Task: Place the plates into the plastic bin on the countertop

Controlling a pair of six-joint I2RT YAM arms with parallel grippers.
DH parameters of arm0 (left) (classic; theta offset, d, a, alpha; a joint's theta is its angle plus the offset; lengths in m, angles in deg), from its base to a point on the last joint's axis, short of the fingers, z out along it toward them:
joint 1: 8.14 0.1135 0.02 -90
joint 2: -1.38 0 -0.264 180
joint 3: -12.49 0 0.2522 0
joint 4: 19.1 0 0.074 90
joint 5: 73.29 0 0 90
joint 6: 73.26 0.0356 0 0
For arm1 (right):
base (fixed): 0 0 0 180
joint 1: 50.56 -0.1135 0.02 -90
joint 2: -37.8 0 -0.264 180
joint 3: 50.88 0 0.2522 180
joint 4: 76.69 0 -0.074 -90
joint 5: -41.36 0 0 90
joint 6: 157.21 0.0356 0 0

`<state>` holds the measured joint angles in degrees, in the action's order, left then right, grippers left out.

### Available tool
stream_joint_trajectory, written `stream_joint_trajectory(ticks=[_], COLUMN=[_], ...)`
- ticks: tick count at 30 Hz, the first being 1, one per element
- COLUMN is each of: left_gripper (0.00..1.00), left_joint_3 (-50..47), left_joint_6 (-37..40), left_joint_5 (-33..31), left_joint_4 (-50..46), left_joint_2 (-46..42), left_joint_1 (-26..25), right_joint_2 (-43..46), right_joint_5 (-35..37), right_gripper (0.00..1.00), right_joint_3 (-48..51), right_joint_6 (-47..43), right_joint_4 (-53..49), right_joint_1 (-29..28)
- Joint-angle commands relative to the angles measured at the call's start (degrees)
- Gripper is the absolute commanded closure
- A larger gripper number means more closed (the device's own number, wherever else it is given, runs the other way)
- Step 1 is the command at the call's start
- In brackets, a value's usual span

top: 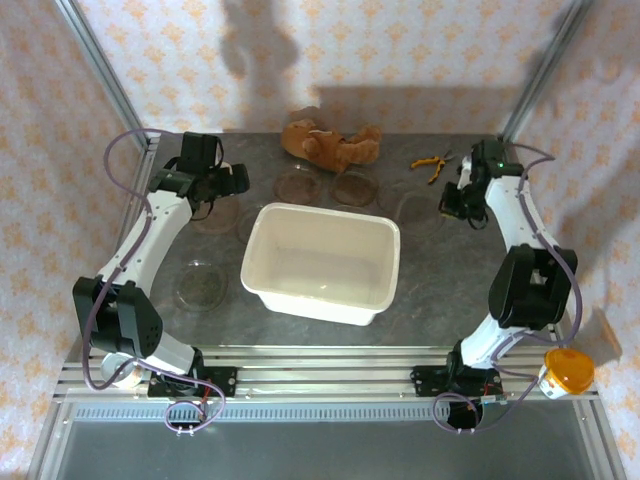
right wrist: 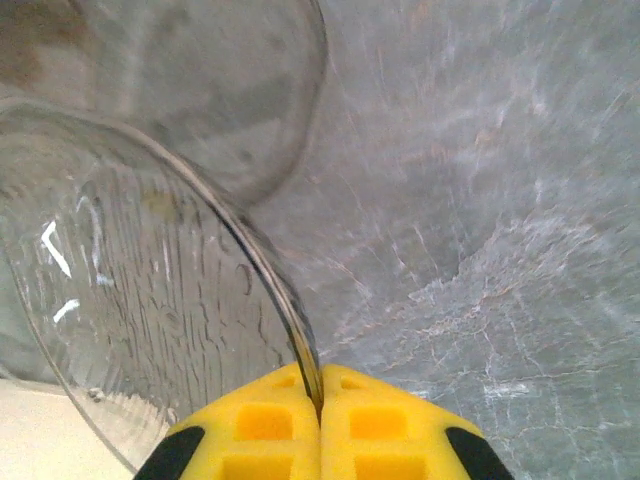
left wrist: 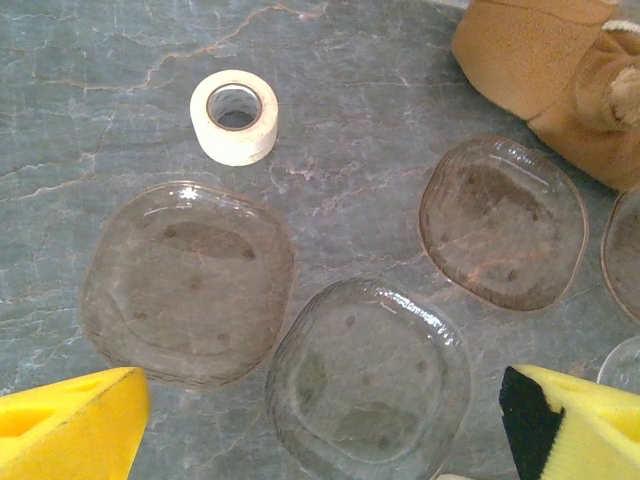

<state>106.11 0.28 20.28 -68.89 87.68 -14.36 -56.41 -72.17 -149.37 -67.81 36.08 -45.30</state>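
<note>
The cream plastic bin (top: pixel 330 209) stands mid-countertop (top: pixel 440 290). Clear, brownish-tinted plates lie around it: one at front left (top: pixel 203 285), two at back left, two behind it (top: pixel 296 186) (top: pixel 352 187), one at back right (top: pixel 420 205). My right gripper (top: pixel 458 205) (right wrist: pixel 320 400) is shut on the rim of a plate (right wrist: pixel 130 300), which is tilted up on edge above another plate (right wrist: pixel 220 90). My left gripper (top: pixel 222 183) (left wrist: pixel 322 420) hangs open over the back-left plates (left wrist: pixel 185 280) (left wrist: pixel 370 380) (left wrist: pixel 503 222) and touches none of them.
A white tape roll (left wrist: pixel 235 115) lies beyond the left plates. A brown teddy bear (top: pixel 330 143) and orange-handled pliers (top: pixel 432 165) lie along the back edge. Aluminium rails frame the counter, and an orange-lidded cup (top: pixel 568 370) sits at front right.
</note>
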Motion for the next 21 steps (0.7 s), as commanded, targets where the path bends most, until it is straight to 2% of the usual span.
stream_joint_trajectory(ticks=[1, 6, 12, 21], left_gripper=[0.07, 0.07, 0.07, 0.07], left_joint_3=[2.3, 3.9, 4.7, 5.4], left_joint_6=[-1.0, 0.3, 0.9, 1.3], left_joint_5=[-0.9, -0.9, -0.4, -0.9], left_joint_4=[3.0, 2.9, 3.4, 3.5], left_joint_2=[0.5, 2.3, 3.9, 4.0], left_joint_1=[0.4, 0.4, 0.5, 0.8], right_joint_2=[4.4, 6.0, 9.5, 4.5], right_joint_5=[0.5, 2.8, 4.0, 4.3], right_gripper=[1.0, 1.0, 1.0, 1.0], right_joint_3=[-7.7, -15.4, -17.5, -18.6], right_joint_6=[3.4, 6.6, 12.9, 22.0], right_joint_4=[-7.5, -12.1, -10.9, -7.0], right_joint_1=[-2.1, -8.8, -15.9, -32.8])
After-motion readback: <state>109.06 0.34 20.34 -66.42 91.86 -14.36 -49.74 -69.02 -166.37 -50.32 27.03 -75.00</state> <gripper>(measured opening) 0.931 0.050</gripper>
